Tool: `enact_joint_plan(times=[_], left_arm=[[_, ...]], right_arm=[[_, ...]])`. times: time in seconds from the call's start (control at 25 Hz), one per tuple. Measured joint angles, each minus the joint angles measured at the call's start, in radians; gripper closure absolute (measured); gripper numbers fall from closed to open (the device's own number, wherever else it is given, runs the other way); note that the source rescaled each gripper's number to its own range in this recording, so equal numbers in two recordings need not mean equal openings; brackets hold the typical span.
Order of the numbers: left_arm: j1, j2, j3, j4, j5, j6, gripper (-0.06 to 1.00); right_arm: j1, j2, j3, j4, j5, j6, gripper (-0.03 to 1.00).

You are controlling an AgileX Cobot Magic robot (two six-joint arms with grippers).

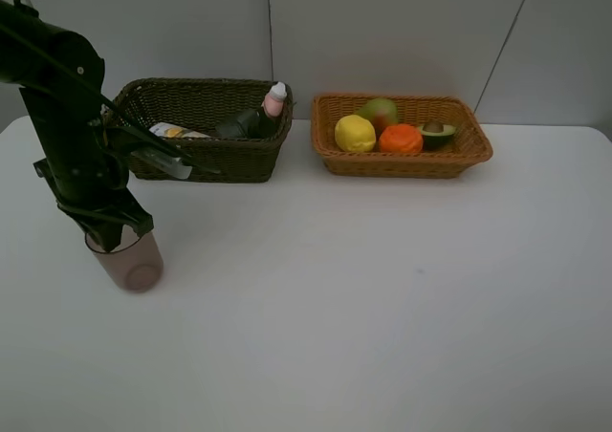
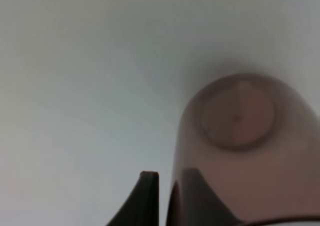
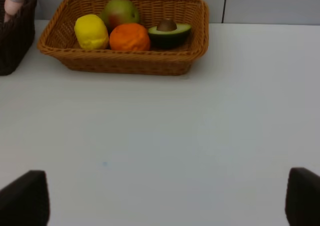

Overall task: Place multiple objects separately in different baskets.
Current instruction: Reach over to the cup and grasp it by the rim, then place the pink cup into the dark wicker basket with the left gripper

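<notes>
Pinching the rim of the translucent pinkish cup (image 1: 131,263) just below it, the left gripper (image 1: 107,233) grips; the right gripper (image 3: 160,198) gapes wide, holding nothing.

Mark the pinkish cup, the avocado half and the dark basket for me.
pinkish cup (image 1: 129,260), exterior high view, on its translucent side wall below the arm.
avocado half (image 3: 169,32), right wrist view, on the cut face beside the pit.
dark basket (image 1: 225,155), exterior high view, on its woven front wall.

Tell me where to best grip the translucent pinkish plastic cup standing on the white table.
Grip the translucent pinkish plastic cup by its rim wall from above, one finger inside: it stands upright, mouth open upward, as the left gripper does.
</notes>
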Motion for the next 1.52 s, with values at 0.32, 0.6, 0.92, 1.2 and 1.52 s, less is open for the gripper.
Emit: enact_joint_plan(times=[0.32,0.6,0.92,1.2,1.52], left_arm=[[0.0,-0.001,0.0,-0.008,0.003,0.001,0.94],[0.0,-0.001,-0.001,-0.01,0.003,0.0,0.94],[0.0,-0.01,-0.001,-0.026,0.0,-0.003,0.94],[0.0,-0.055,-0.001,-0.051,0.002,-0.003,0.94],[0.0,-0.09,-0.098,-0.053,0.125,-0.003,0.94]], right_arm=[[0.0,0.0,0.0,0.0,0.0,0.0,-0.03],[0.0,0.0,0.0,0.0,0.0,0.0,-0.03],[0.0,0.0,0.0,0.0,0.0,0.0,-0.03],[0.0,0.0,0.0,0.0,0.0,0.0,-0.03],[0.0,0.0,0.0,0.0,0.0,0.0,-0.03]])
